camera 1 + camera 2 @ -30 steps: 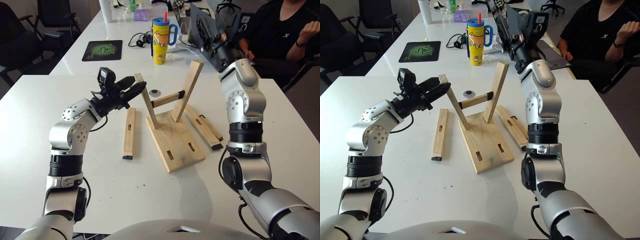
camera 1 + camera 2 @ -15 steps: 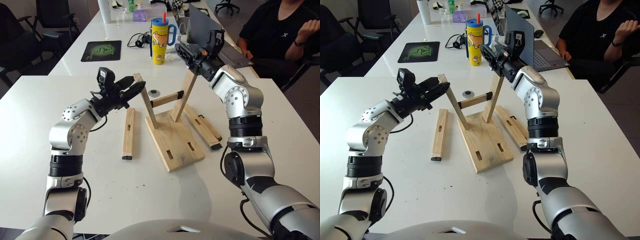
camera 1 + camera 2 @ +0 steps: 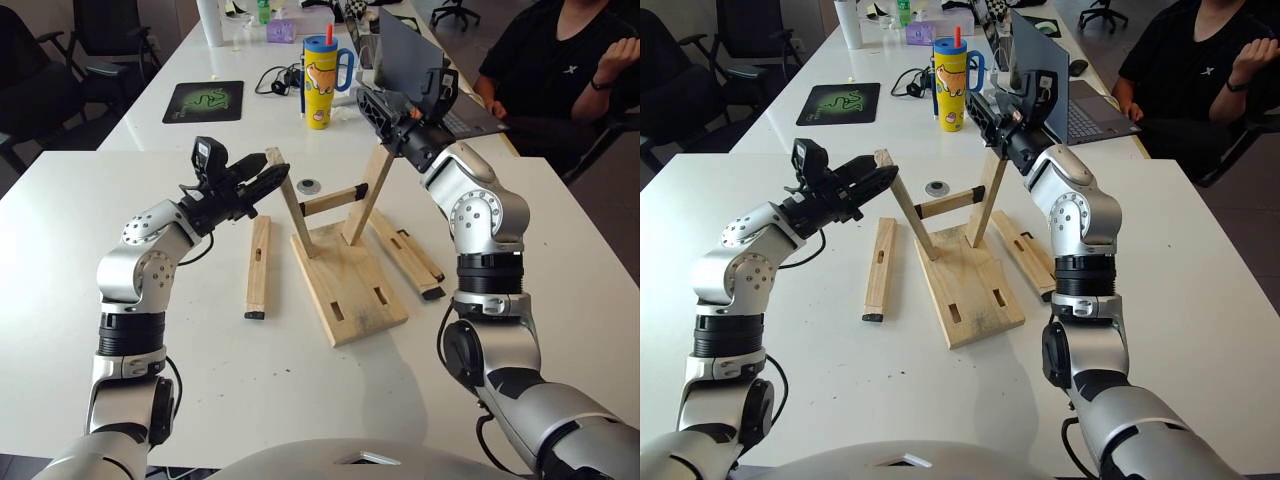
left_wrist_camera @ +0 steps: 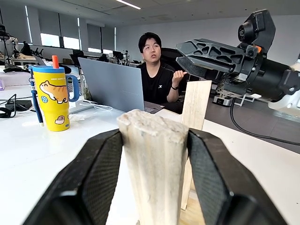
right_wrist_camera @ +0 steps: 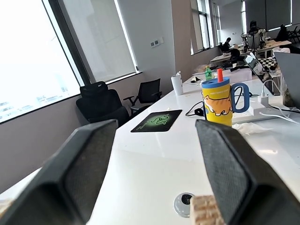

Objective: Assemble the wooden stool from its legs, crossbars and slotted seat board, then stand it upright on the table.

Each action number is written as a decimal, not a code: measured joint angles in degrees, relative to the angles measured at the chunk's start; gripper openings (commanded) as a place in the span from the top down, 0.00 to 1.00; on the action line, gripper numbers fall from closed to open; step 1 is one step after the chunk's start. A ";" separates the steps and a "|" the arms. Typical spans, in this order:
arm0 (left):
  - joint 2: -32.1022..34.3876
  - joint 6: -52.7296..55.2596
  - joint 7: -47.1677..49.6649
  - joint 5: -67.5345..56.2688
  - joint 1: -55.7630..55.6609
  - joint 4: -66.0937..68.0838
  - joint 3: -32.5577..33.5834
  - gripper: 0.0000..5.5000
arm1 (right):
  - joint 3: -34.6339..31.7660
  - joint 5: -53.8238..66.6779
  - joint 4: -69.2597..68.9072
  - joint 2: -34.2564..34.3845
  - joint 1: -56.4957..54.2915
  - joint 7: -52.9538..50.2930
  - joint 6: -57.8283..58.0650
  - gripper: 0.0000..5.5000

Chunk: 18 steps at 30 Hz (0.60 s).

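Clenching the top end of the left leg (image 3: 298, 212), the left hand (image 3: 268, 176) sits above the middle of the surface (image 3: 200, 340), while the right hand (image 3: 378, 112) hangs released, fingers spread, just over the top of the right leg (image 3: 368, 195). Both legs stand tilted in the seat board (image 3: 350, 290), joined by a crossbar (image 3: 332, 198), with a loose leg (image 3: 259, 265) flat to its left. Beyond the far edge, a yellow tumbler (image 3: 320, 85) shows a cartoon cat, without readable writing.

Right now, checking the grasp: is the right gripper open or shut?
Open: the right gripper has fingers wide apart, a leg's top between them.
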 measured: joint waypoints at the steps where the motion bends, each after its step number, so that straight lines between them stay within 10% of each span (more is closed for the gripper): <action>1: -0.34 -0.02 0.26 -0.08 -0.10 0.00 0.07 0.60 | -1.10 0.22 0.35 0.65 -0.01 -0.62 -1.28 0.43; 18: -4.42 -2.92 10.47 -2.55 -0.23 -0.60 7.40 0.46 | -9.01 3.69 5.41 1.25 -1.07 -4.13 -8.82 0.43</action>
